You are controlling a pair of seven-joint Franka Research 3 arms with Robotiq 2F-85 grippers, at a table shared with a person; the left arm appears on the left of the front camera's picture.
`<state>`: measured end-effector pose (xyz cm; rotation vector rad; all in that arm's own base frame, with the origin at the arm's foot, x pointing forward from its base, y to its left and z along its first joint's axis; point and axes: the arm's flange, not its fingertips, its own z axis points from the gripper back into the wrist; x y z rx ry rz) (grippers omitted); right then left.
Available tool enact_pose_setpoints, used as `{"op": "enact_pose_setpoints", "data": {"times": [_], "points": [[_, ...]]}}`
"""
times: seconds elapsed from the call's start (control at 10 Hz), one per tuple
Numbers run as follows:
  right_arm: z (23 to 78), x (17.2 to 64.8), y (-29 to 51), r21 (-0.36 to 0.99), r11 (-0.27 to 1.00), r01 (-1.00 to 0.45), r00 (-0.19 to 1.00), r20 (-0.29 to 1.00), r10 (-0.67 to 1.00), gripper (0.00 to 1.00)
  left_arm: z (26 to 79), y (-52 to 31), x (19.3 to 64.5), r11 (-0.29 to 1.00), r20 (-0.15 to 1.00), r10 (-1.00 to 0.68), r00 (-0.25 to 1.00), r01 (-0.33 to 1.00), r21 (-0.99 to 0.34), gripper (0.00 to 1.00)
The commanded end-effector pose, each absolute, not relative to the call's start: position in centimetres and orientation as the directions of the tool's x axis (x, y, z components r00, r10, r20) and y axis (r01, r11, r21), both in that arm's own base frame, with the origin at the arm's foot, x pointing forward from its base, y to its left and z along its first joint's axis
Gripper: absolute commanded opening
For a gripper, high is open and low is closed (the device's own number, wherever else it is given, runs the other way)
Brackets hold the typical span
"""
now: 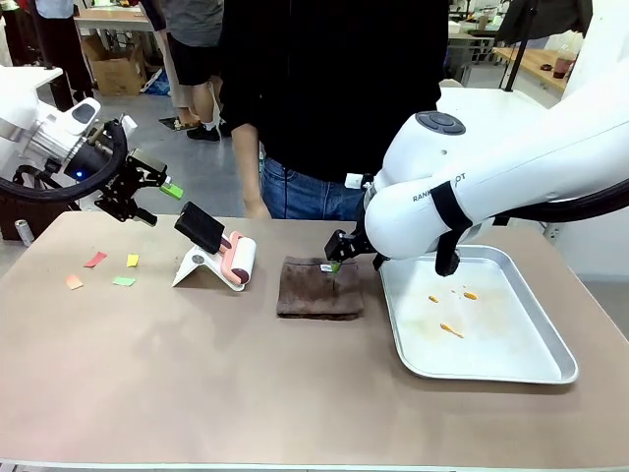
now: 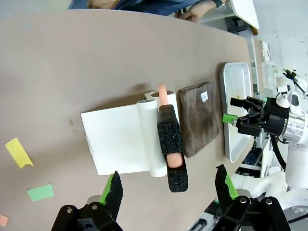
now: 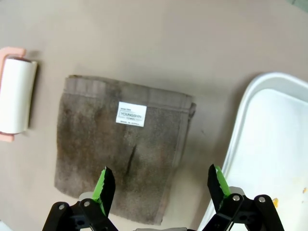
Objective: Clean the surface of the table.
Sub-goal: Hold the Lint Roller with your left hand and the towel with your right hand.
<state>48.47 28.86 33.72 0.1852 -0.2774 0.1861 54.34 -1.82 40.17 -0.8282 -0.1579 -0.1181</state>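
Note:
The beige-brown table carries a few paper scraps at its far left. A lint roller with a black handle leans on a white stand. To its right a folded brown towel lies flat. My left gripper hangs open above the far left edge; in the left wrist view its fingers frame the roller. My right gripper is open just over the towel's far right corner, and the right wrist view has the towel between and beyond my gripper.
A shiny metal tray with orange crumbs sits at the right, close to the towel. A person in dark clothes stands at the far edge. Yellow and green scraps lie near my left gripper.

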Motion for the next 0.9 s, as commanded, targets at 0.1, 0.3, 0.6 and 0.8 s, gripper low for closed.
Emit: {"op": "enact_pose_setpoints", "data": {"times": [0.1,0.3,0.6,0.8], "points": [[33.4,49.5,30.5,0.142,0.983,-0.120,0.970,0.227,0.085,1.00,39.9,-2.5,55.1,0.639,0.148,-0.089,0.985,0.170,-0.750,1.00],[32.9,50.3,31.4,0.130,0.986,-0.108,0.982,0.169,0.086,1.00,39.6,-2.3,55.2,0.630,0.150,-0.087,0.985,0.171,-0.757,1.00],[32.1,50.7,32.4,0.108,0.990,-0.096,0.989,0.126,0.082,1.00,38.8,-2.9,56.2,0.625,0.136,-0.087,0.987,0.161,-0.764,1.00],[31.9,50.8,32.7,0.093,0.992,-0.088,0.991,0.111,0.078,1.00,38.2,-3.5,57.0,0.607,0.135,-0.087,0.987,0.160,-0.779,1.00]]}}
